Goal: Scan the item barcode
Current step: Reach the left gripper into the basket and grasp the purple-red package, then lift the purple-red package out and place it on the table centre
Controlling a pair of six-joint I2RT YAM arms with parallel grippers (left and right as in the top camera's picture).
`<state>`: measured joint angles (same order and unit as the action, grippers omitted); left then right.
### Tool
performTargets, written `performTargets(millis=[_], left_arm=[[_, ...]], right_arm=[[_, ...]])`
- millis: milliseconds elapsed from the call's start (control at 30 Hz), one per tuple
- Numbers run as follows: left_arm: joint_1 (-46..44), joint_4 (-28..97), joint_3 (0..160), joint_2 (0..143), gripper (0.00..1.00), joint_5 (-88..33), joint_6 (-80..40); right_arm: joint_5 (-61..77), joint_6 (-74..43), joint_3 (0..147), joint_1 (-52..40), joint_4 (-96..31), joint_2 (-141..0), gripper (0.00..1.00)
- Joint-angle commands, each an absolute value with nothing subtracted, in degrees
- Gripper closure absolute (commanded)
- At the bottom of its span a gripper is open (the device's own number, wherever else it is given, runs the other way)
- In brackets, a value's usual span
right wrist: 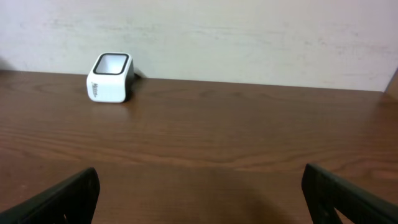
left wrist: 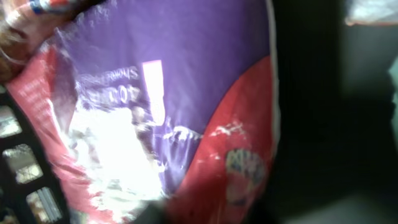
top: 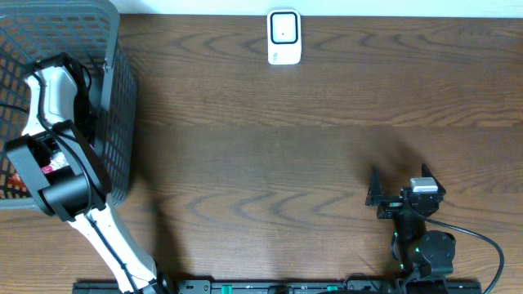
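The left pincer is down inside the grey plastic mesh basket [top: 122,106], hidden under the left arm [top: 61,184], so I cannot tell whether it is spread or pinching. Its wrist view is filled by a glossy purple and red packet [left wrist: 186,93], very close, with basket mesh at the lower left. The right pincer [top: 399,175] hovers near the table's front right, fingers [right wrist: 68,196] spread wide with nothing between them. Far back on the dark wooden table [top: 270,147] stands a small white box-shaped scanner [top: 284,37], well apart from both.
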<state>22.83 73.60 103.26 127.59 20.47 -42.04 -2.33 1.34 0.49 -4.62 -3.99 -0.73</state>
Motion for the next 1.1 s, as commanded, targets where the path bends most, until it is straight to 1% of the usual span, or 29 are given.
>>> performTargets(millis=[0, 167, 333, 533, 667, 767, 933, 1033, 1067], left_arm=[[23.1, 74.9, 102.3, 127.9, 0.92, 19.1, -42.2], [23.2, 78.7, 107.1, 124.7, 0.93, 19.1, -42.1], [23.2, 80.4, 112.8, 117.4, 0.93, 17.2, -42.1], [23.2, 75.9, 114.1, 105.5, 0.93, 13.2, -42.1], [23.2, 70.1, 114.1, 97.6, 0.93, 7.4, -41.7], [22.6, 63.6, 114.1, 92.2, 0.93, 0.1, -36.8], [17.9, 53.9, 114.1, 84.8, 0.93, -19.2, -26.3], [11.6, 52.5, 114.1, 82.5, 0.93, -21.4, -20.6], [8.6, 52.8, 114.1, 82.2, 0.93, -21.4, -17.0]], right_arm=[[-2.2, 1.8, 0.3, -4.7, -4.1, -0.5, 0.01], [-2.2, 1.8, 0.3, -4.7, -4.1, -0.5, 0.01], [-2.2, 1.8, 0.3, -4.7, -4.1, -0.5, 0.01], [-2.2, 1.8, 0.3, -4.7, -4.1, -0.5, 0.01], [-2.2, 1.8, 0.3, -4.7, -4.1, -0.5, 0.01], [-2.2, 1.8, 0.3, -4.7, -4.1, -0.5, 0.01], [-2.2, 1.8, 0.3, -4.7, -4.1, -0.5, 0.01], [-2.2, 1.8, 0.3, -4.7, -4.1, -0.5, 0.01], [-2.3, 1.8, 0.3, -4.7, -4.1, -0.5, 0.01]])
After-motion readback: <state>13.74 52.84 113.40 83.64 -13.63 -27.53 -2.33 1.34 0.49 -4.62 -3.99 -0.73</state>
